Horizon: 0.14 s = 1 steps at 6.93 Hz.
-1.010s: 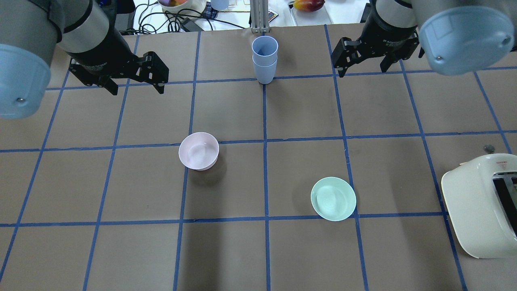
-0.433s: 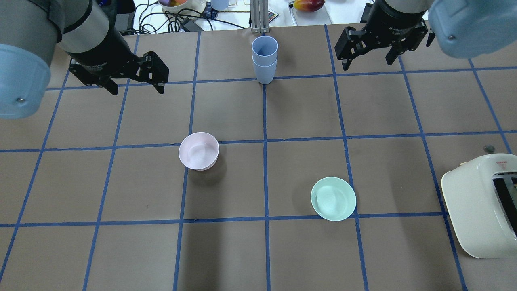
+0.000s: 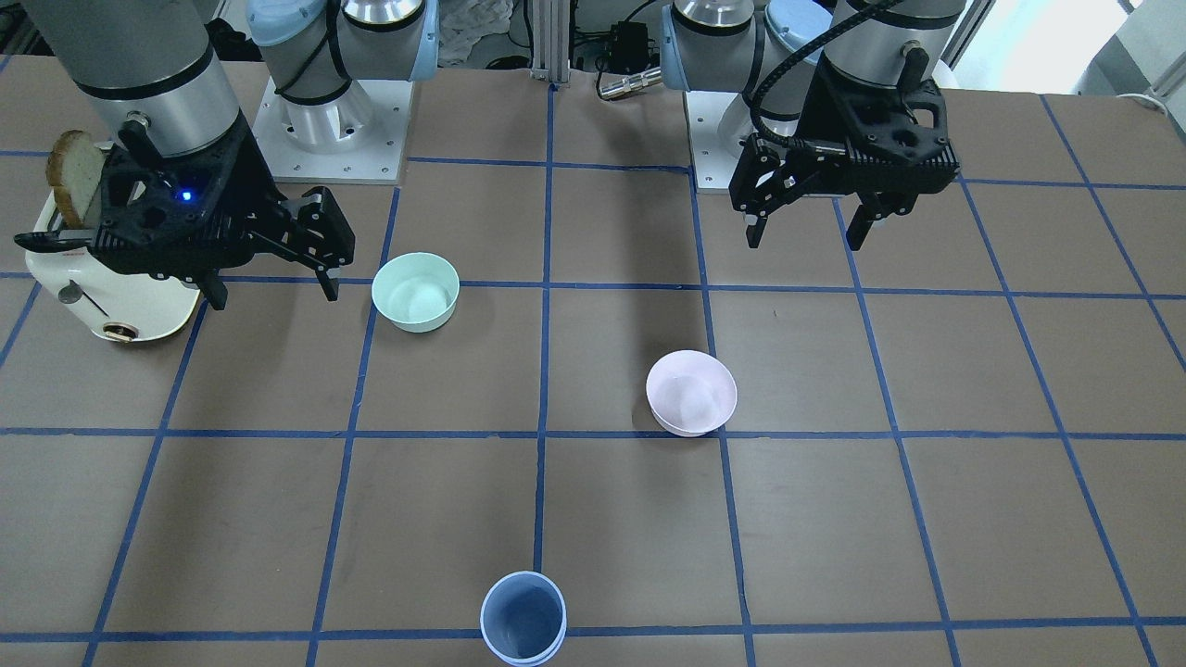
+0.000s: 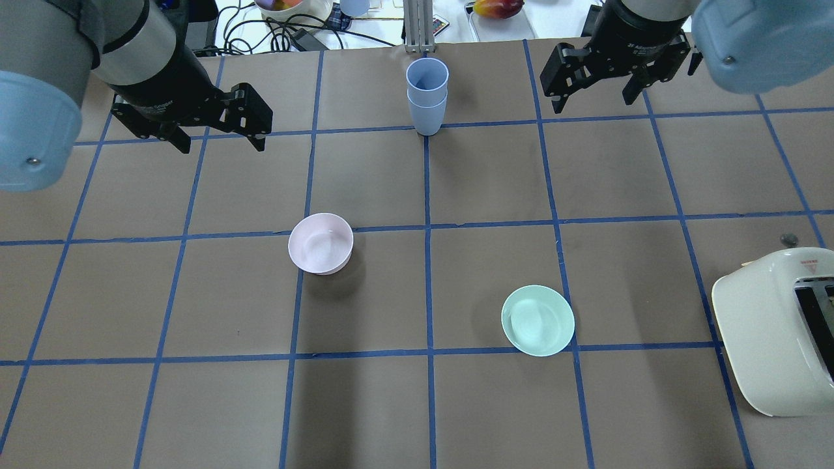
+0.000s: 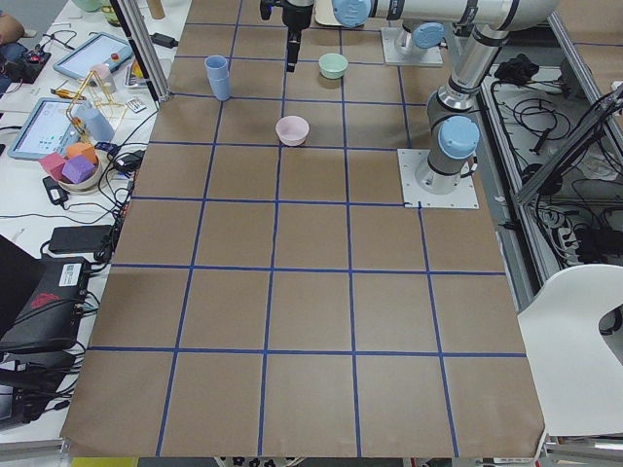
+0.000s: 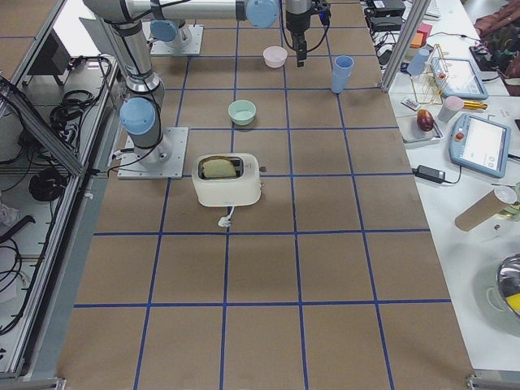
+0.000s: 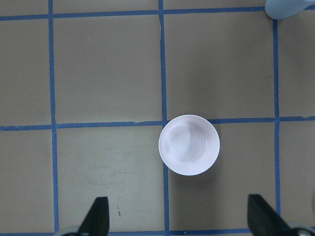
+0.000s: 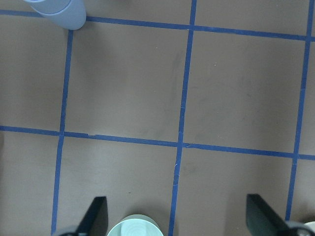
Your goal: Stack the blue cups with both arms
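The two blue cups point(image 4: 427, 98) stand nested in one upright stack at the far middle of the table, on a blue tape line. The stack also shows in the front-facing view point(image 3: 523, 616), in the left wrist view point(image 7: 290, 7) and in the right wrist view point(image 8: 56, 10). My left gripper point(image 4: 220, 140) hovers open and empty to the left of the stack; it also shows in the front-facing view point(image 3: 802, 236). My right gripper point(image 4: 594, 103) hovers open and empty to the right of the stack, and shows in the front-facing view point(image 3: 273, 295). Neither gripper touches the cups.
A pale pink bowl point(image 4: 320, 243) sits left of centre, below the left gripper point(image 7: 177, 198). A mint-green bowl point(image 4: 537, 320) sits right of centre, near me. A white toaster point(image 4: 775, 332) with a bread slice point(image 3: 74, 176) stands at the right edge.
My right gripper has risen a little, still open. The left arm and the cup stack have not moved.
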### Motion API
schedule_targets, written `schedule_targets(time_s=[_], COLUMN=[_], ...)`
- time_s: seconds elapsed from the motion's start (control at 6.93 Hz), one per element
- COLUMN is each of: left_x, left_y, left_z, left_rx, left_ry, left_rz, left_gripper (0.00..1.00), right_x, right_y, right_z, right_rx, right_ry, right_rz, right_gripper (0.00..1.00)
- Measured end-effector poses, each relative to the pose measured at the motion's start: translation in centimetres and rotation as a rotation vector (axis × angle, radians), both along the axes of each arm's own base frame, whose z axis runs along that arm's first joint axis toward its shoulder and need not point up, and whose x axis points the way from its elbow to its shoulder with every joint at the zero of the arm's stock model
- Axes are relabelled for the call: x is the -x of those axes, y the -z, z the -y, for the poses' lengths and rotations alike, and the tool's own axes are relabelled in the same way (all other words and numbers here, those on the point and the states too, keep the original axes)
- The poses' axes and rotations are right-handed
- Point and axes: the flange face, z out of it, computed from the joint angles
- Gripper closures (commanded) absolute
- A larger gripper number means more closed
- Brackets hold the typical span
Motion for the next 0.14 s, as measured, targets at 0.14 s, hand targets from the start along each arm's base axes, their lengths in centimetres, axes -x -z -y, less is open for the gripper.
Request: schedule_targets(time_s=[0.14], left_x=[0.01], left_y=[0.03], left_z=[-0.01], left_rx=[-0.001], left_ry=[0.000], left_rz=[0.000], left_gripper=[0.00], right_x=[-0.01], right_y=[0.07], right_z=[-0.01], right_rx=[-0.001], right_ry=[0.001], right_rz=[0.001], right_gripper=[0.00])
